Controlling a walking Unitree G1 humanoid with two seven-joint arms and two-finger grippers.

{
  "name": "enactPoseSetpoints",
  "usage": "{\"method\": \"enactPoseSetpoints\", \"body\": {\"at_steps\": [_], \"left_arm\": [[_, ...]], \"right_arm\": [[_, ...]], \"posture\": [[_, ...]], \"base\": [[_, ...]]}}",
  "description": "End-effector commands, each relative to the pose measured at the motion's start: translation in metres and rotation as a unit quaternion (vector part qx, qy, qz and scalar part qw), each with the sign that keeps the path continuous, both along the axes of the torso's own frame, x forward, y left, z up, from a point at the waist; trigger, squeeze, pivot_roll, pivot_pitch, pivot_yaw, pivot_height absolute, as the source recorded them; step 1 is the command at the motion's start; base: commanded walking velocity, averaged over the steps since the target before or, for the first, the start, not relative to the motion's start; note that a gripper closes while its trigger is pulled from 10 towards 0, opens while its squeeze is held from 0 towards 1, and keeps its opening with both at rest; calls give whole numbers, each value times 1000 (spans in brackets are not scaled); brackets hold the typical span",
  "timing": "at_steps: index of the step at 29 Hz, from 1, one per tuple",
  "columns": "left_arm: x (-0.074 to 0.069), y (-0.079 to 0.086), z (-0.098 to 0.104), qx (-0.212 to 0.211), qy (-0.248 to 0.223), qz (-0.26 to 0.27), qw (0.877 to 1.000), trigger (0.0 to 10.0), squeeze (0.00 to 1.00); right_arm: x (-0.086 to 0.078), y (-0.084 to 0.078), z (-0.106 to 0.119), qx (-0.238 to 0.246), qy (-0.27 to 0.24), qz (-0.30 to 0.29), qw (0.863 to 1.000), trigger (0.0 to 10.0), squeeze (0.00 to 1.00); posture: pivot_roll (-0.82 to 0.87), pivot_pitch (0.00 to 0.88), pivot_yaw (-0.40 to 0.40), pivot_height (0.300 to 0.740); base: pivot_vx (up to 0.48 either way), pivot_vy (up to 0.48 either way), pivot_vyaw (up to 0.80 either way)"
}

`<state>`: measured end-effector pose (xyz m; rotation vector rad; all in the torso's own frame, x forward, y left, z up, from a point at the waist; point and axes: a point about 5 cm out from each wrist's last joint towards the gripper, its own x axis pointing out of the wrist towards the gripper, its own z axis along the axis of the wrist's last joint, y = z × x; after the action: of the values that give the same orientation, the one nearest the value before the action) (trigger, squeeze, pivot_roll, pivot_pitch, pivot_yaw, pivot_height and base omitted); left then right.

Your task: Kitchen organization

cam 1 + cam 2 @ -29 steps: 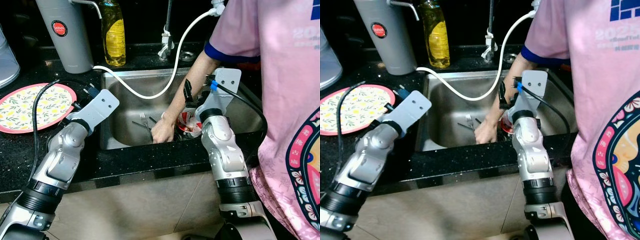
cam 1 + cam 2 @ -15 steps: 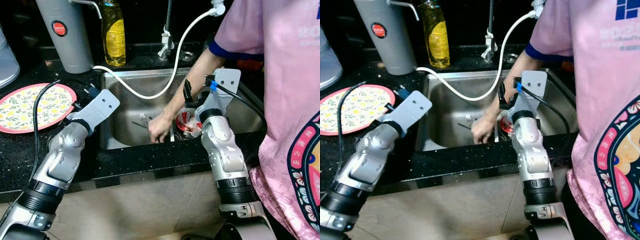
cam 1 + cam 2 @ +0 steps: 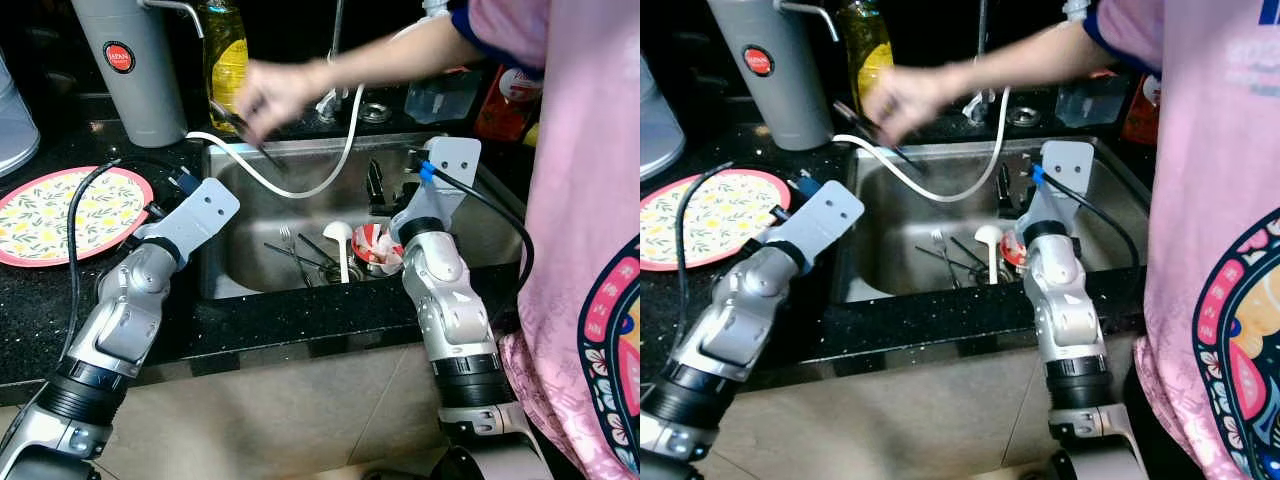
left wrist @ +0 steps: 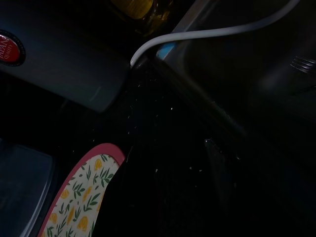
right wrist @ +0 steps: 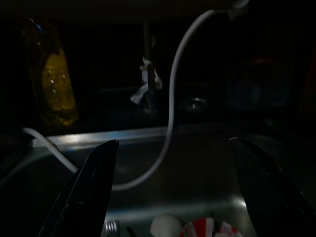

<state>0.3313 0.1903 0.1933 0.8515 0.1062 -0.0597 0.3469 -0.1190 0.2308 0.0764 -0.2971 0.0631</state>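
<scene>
The steel sink (image 3: 300,148) holds forks (image 3: 290,240), a white ladle (image 3: 338,232) and a red-and-white bowl (image 3: 375,245). My right gripper (image 3: 392,190) hangs open just above the bowl, with nothing between its fingers (image 5: 94,182). A person's hand (image 3: 270,95) is raised over the sink's back left corner and grips a dark utensil (image 3: 235,125). My left arm's wrist (image 3: 200,215) rests over the black counter between the sink and a pink-rimmed floral plate (image 3: 60,215).
A white hose (image 3: 300,190) loops from the tap into the sink. A yellow soap bottle (image 3: 228,65) and a grey canister (image 3: 130,60) stand at the back left. The person in a pink shirt (image 3: 590,200) stands close on my right.
The person's hand has lifted out of the sink with a dark utensil and swung up and left toward the soap bottle, uncovering the ladle and bowl. My arms have stayed put.
</scene>
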Motion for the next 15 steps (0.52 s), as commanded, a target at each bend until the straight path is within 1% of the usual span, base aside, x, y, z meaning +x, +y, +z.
{"method": "enactPoseSetpoints", "body": {"at_steps": [1, 8, 15], "left_arm": [[1, -3, -5, -3, 9, -1, 1000, 10000, 0], [3, -1, -4, -2, 10, -1, 1000, 10000, 0], [2, -1, -6, -1, 10, -1, 1000, 10000, 0]], "right_arm": [[1, 3, 1, -6, -2, 3, 1000, 10000, 0], [-3, -4, -5, -11, 6, -7, 1000, 10000, 0], [-2, -3, -3, -8, 2, -8, 1000, 10000, 0]], "posture": [[72, 0, -9, 740], [66, 0, -2, 740], [62, 0, 1, 740]], "base": [[0, 0, 0], [0, 0, 0], [0, 0, 0]]}}
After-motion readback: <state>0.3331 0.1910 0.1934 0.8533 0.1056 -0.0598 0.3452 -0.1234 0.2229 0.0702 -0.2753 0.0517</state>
